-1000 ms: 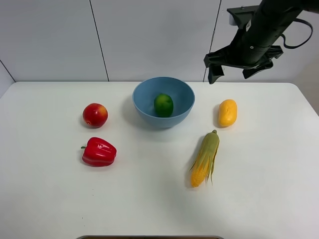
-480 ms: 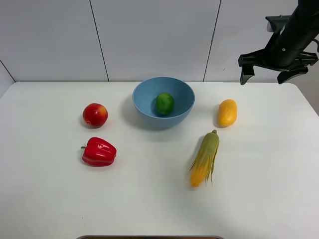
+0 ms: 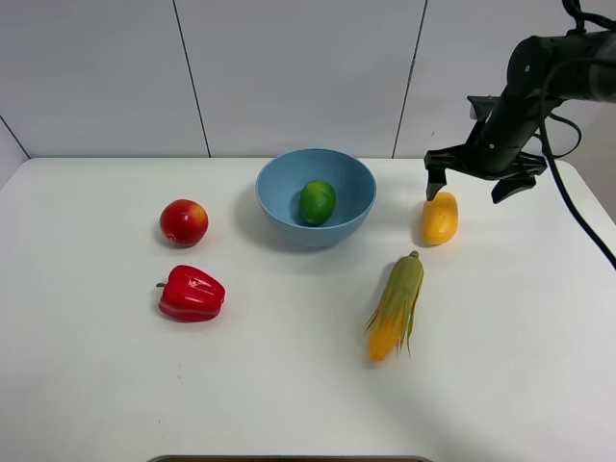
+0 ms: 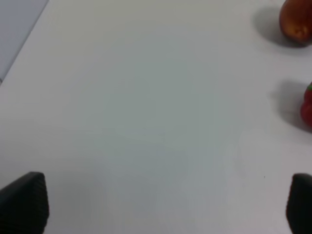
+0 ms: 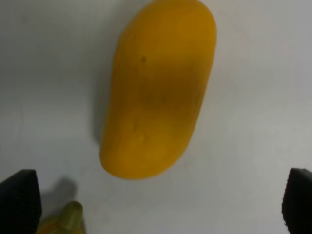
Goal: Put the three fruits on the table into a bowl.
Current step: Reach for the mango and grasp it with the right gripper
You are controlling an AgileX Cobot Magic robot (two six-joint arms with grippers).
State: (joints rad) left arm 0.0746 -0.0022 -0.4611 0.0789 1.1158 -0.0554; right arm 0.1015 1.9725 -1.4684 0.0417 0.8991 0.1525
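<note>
The light-blue bowl (image 3: 279, 173) stands at the back middle of the table (image 3: 289, 385), and the green lime (image 3: 317, 202) lies inside it. Left of the bowl sits the red apple (image 3: 183, 222), also seen in the left wrist view (image 4: 296, 19). The yellow-orange mango (image 3: 439, 218) lies right of the bowl. My right gripper (image 3: 467, 192) hangs open just over the mango's far end; its wrist view shows the mango (image 5: 158, 92) ahead of the wide-spread right gripper (image 5: 158, 204), untouched. My left gripper (image 4: 161, 207) is open over bare table, hidden from the high view.
A red bell pepper (image 3: 191, 294) lies in front of the apple, its edge showing in the left wrist view (image 4: 307, 107). A corn cob (image 3: 395, 306) with green husk lies in front of the mango, its tip (image 5: 61, 219) close to the right gripper's finger.
My right gripper swung further out to the right, then came down over the mango with its jaws spreading wider. The lime shifted slightly in the bowl.
</note>
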